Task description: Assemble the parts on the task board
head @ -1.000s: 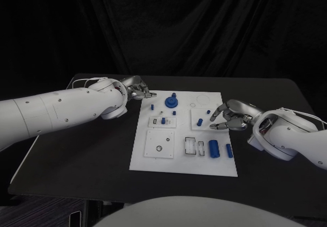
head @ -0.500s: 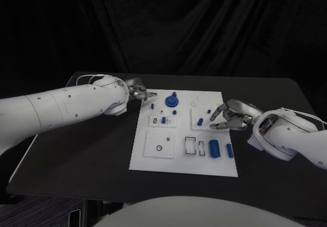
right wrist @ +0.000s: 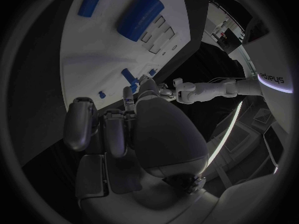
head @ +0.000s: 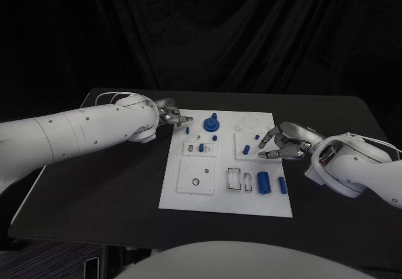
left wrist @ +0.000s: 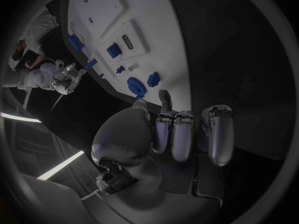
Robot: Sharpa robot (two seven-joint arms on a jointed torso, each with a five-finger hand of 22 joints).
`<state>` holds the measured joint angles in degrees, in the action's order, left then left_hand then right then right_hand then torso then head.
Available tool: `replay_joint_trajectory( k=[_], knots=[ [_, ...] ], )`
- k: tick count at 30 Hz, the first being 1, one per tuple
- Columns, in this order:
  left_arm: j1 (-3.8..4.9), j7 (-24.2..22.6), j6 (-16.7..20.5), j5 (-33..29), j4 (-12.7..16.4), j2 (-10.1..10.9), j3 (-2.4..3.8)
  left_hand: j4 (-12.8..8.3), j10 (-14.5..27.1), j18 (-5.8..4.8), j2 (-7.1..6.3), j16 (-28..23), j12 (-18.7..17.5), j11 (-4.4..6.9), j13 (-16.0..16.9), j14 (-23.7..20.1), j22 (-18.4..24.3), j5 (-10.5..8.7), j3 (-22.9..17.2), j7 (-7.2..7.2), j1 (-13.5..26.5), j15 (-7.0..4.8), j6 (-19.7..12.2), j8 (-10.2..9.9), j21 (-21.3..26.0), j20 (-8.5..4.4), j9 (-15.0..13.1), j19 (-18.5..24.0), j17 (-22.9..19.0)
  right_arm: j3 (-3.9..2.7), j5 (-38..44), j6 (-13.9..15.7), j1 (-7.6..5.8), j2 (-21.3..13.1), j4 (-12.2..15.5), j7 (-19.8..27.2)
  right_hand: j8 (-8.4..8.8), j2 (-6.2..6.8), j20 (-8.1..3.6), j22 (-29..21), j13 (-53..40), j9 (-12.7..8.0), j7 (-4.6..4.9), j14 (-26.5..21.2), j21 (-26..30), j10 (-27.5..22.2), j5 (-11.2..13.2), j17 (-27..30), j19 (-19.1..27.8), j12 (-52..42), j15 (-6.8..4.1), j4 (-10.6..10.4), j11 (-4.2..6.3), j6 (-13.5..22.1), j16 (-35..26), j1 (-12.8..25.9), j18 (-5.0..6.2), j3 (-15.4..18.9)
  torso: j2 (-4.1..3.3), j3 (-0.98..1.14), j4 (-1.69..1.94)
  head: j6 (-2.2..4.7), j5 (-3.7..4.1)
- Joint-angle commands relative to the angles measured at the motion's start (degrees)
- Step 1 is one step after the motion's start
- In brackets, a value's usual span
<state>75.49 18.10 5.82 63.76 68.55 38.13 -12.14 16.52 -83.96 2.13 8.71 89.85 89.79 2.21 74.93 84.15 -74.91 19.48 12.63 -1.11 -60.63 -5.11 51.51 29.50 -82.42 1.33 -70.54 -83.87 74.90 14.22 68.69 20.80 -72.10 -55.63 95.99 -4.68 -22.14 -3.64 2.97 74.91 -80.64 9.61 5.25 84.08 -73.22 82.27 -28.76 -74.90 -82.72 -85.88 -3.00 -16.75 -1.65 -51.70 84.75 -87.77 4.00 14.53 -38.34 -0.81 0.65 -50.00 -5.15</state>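
Note:
The white task board lies mid-table with blue parts on it. My left hand hovers at the board's far left corner, fingers curled and nothing visible in them. Just beyond its fingertips are a small blue piece and a round blue knob. My right hand hangs over the board's right edge beside a small plate bearing a blue piece. In the right wrist view a thin blue piece lies on the board beyond the fingertips.
A thick blue cylinder and a slimmer blue bar lie near the board's front right. White inset plates with slots and holes sit in front. Black table surrounds the board.
My left hand has shifted slightly along the board's far left corner, toward the small blue piece. The right hand has stayed where it was.

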Motion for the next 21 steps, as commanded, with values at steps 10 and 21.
replay_joint_trajectory(
  k=[10, 21],
  knots=[
    [-0.25, -1.3, -1.6, 0.0, 0.1, -0.3, 0.05, -0.3, -6.0, -0.03, -0.98, 0.2, 0.2, 0.22, 15.1, 5.8, -12.3, 4.99, -0.1, -0.22, -5.4, -0.02, -0.1, -1.8, 1.0, 0.04, -0.1, -1.8, 15.1, -0.02, 0.4, 0.8, 0.18, 0.0, 0.2, 0.4, 0.28, -1.25, 0.01, 8.8, 2.4, -0.1, -0.08, 4.0, -0.1, 1.3, -0.5, -6.1, -0.3, 0.3, -0.31, 0.1, 1.11, -0.4, 0.1, -0.8, -0.01, 0.3, 0.05, 0.01, 0.00, 0.00, -0.23],
    [-0.40, -1.2, -1.9, 0.0, 0.0, -0.6, 0.05, -0.2, -6.0, 0.11, -1.24, 0.2, 0.2, 0.10, 15.1, 5.8, -12.1, 6.27, -0.2, -0.41, -6.5, 0.07, -0.6, -2.6, 1.6, 0.11, 0.0, -1.5, 15.1, -0.02, 0.4, 0.5, 0.22, -0.1, 0.3, 0.2, 0.30, -1.28, 0.00, 8.8, 2.4, -0.1, -0.09, 4.0, 0.0, 1.3, -0.7, -6.0, -0.3, 0.3, -0.32, 0.1, 1.12, -0.4, 0.1, -0.8, 0.00, 0.3, 0.00, 0.03, 0.06, 0.00, -0.22]
  ],
)
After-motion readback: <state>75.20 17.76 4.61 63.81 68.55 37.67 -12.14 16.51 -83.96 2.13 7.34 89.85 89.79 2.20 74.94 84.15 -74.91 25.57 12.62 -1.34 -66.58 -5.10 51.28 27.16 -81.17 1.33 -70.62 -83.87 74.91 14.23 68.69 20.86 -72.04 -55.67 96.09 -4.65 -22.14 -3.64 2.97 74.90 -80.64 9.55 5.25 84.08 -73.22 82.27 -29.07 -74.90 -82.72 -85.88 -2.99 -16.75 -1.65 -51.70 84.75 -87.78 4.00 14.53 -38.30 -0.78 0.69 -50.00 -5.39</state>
